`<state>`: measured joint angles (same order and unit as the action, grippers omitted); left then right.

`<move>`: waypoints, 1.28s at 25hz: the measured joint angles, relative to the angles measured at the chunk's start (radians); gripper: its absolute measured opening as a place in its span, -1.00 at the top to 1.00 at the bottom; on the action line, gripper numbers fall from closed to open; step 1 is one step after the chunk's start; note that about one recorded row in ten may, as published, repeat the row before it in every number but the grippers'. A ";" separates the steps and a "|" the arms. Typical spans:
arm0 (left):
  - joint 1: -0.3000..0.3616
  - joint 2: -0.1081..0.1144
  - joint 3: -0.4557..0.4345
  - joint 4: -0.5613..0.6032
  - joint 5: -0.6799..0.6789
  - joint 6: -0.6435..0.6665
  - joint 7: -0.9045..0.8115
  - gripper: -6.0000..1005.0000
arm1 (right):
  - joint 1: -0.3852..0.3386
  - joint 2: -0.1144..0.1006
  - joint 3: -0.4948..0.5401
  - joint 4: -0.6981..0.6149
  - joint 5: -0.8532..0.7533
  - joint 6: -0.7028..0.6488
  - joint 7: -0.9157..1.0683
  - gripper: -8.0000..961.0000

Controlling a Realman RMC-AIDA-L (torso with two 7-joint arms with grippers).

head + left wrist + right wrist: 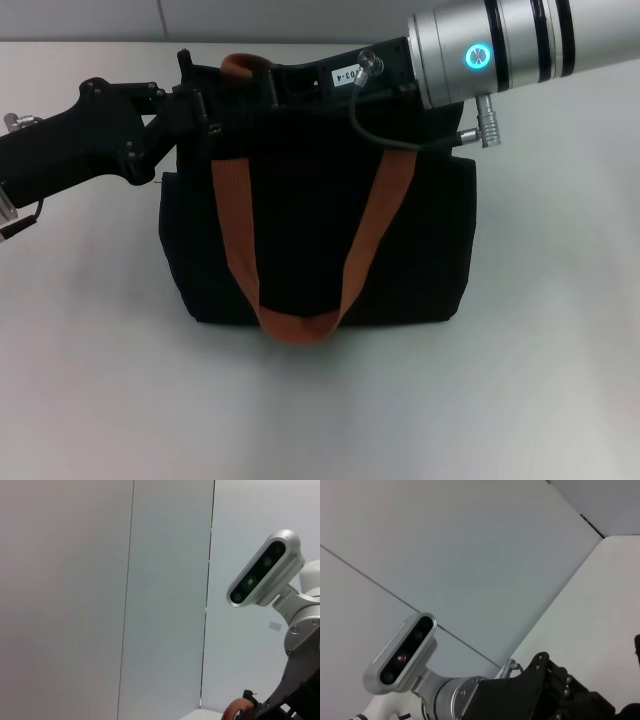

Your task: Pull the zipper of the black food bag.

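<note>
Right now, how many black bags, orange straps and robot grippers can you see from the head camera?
Black food bag: 1
Rust-orange strap handles: 2, the front handle hanging down the bag's face and the back handle peeking over the top edge
Grippers: 2, the left gripper and the right gripper, both at the bag's top edge
Total: 5

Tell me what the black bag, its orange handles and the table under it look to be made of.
The black food bag looks like matte woven fabric: soft, dull, slightly slumped sides. Its orange strap handle looks like flat webbing, likely nylon or polyester; it hangs limp in a loop. The table appears a smooth, matte white hard surface, perhaps laminate; the exact material cannot be told.
</note>
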<state>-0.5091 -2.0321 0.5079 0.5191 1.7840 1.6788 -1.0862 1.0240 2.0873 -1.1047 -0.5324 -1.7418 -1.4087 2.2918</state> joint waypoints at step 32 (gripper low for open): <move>0.008 -0.002 0.001 -0.002 0.000 0.015 0.006 0.84 | -0.016 -0.001 -0.003 -0.005 -0.006 0.018 -0.002 -0.27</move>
<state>-0.5009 -2.0340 0.5089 0.5170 1.7840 1.6940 -1.0799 1.0078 2.0865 -1.1076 -0.5369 -1.7474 -1.3903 2.2900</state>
